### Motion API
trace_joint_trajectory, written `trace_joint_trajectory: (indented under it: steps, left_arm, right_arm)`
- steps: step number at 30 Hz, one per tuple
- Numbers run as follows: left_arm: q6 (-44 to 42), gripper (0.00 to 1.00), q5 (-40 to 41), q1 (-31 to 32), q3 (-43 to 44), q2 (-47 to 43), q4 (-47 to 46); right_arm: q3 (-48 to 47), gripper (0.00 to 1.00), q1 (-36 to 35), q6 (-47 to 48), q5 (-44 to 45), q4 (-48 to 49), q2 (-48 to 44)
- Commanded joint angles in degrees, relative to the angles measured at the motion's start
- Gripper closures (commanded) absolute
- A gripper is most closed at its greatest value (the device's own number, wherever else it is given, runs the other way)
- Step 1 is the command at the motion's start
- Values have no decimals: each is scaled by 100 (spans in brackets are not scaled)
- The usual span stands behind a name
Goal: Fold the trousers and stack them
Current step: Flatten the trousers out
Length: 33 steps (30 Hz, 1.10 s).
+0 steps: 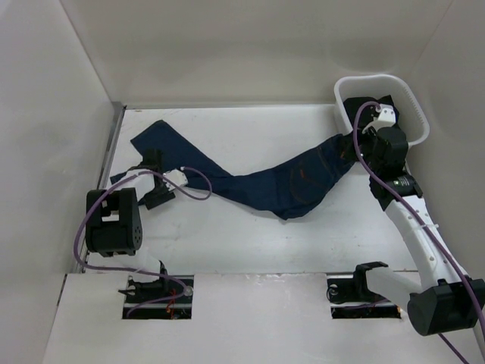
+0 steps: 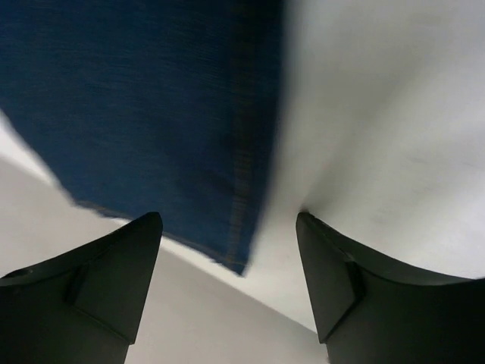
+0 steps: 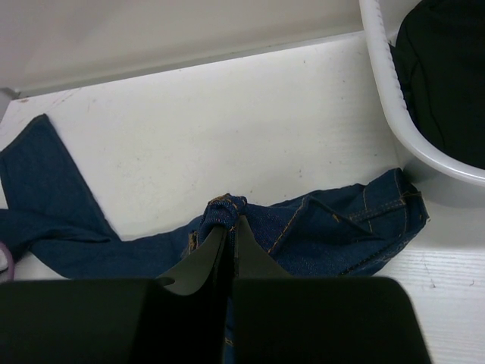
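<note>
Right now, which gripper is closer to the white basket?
The right gripper: it pinches the jeans right beside the basket. The left gripper stands open at the jeans' far end.

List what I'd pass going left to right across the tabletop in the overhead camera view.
left pincer → trousers → white basket
</note>
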<state>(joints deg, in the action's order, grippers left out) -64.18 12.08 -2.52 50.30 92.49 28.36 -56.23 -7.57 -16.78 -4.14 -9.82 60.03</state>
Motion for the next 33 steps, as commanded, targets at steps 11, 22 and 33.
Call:
trace_joint_trajectory:
  steps: [11, 22, 33]
  left_arm:
    - [-68, 100, 427, -498, 129, 755, -2096]
    - [-754, 100, 304, -52, 2297, -57, -2318]
    - [-902, 95, 146, 1336, 5708, 3115, -2844]
  right_arm:
    - [112, 98, 243, -151, 10, 376, -396]
    - [287, 98, 173, 33, 10, 280, -536]
    - [1017, 98, -591, -115, 115, 156, -1099]
